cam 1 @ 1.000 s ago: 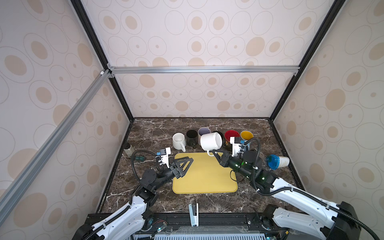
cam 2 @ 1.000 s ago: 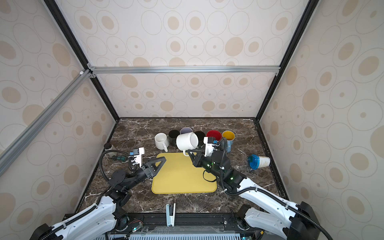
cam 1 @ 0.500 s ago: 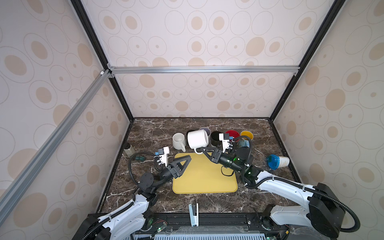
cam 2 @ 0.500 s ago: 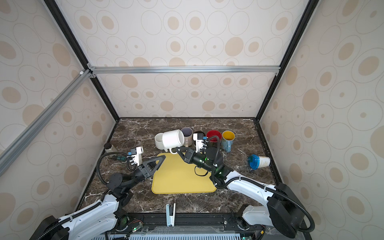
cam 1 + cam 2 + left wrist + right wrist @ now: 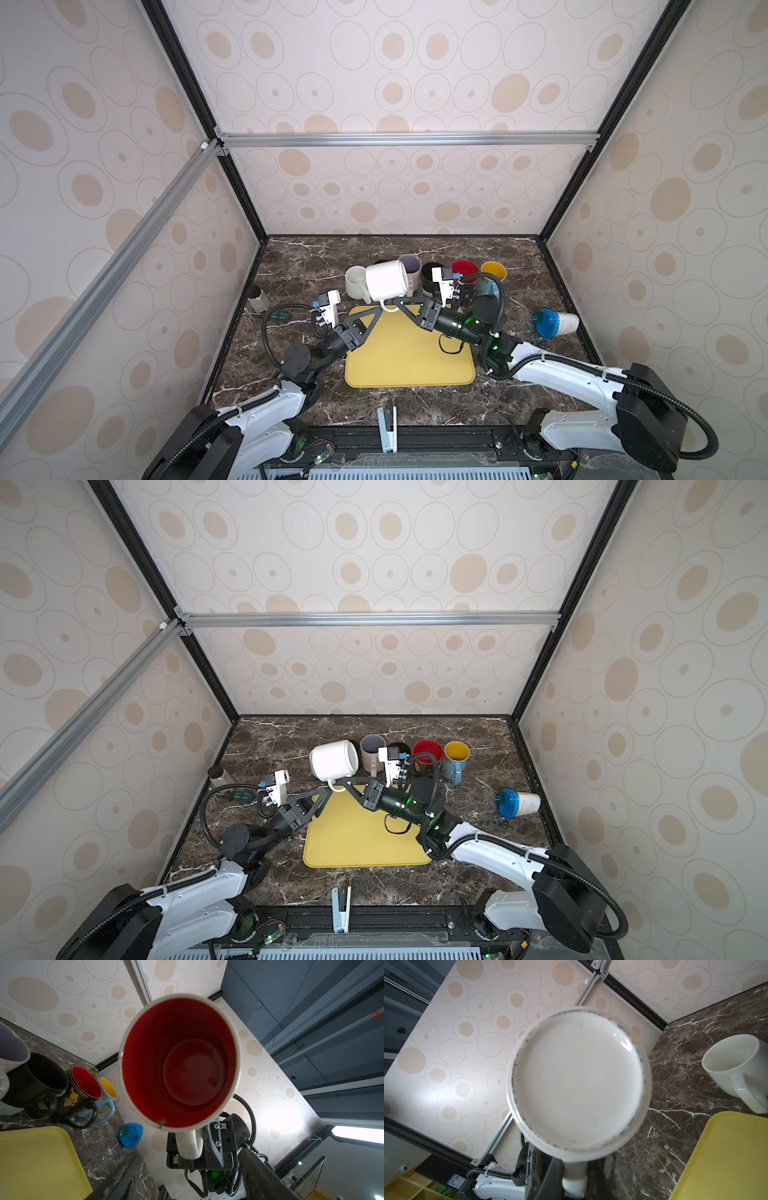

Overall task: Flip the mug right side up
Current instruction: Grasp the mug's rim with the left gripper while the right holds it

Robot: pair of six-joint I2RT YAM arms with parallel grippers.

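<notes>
A white mug with a red inside hangs on its side above the far edge of the yellow mat, also in a top view. Its mouth faces my left wrist camera and its white base faces my right wrist camera. My right gripper is shut on the mug's handle, seen too from the left wrist. My left gripper stands open just below and left of the handle. Its fingers flank the handle without touching it.
A row of upright mugs stands behind: cream, lavender-lined, black, red-lined, yellow-lined. A blue-lidded cup lies at the right. A small jar stands by the left wall.
My right gripper has carried the mug leftward and swung its mouth toward the left arm. My left gripper has risen toward the handle and its jaws have narrowed.
</notes>
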